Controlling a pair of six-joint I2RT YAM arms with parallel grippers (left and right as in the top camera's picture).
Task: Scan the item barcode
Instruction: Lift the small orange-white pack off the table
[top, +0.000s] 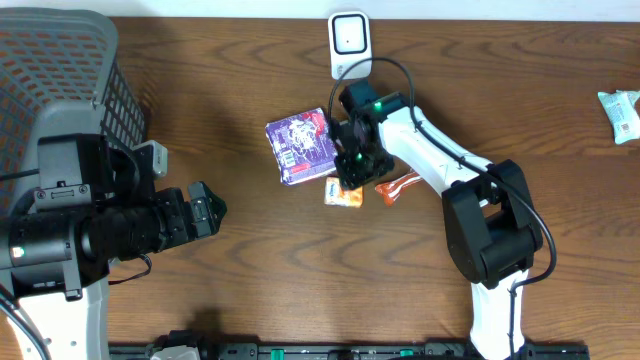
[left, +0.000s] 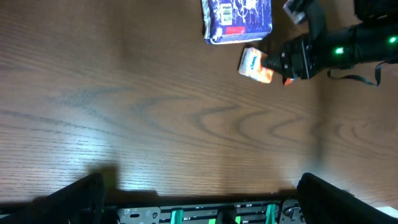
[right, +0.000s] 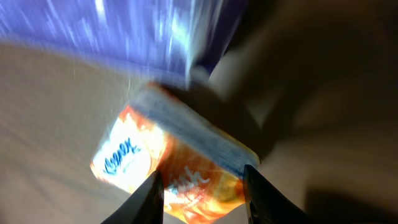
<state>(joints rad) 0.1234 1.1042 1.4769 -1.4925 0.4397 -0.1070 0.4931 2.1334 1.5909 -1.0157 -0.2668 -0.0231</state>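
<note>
The right end effector (right: 202, 182) hangs over the tissue pack (top: 343, 194), which lies flat near the middle of the worktop (top: 230, 300). In the right wrist view its two fingers (right: 153, 200) stand apart with the orange pack beneath them, reaching out past the left finger. It cannot be told whether they press on it. A purple packet (top: 300, 148) lies just beside the pack, on the side toward the far edge, and an orange wrapper (top: 399, 186) lies just to the pack's right. The scanner (top: 350, 40) stands at the far edge, beyond the purple packet. The left end effector (top: 210, 208) is well apart from these, near the left edge, its fingers spread wide and holding nothing. A basket (top: 70, 50) fills the far left corner.
</note>
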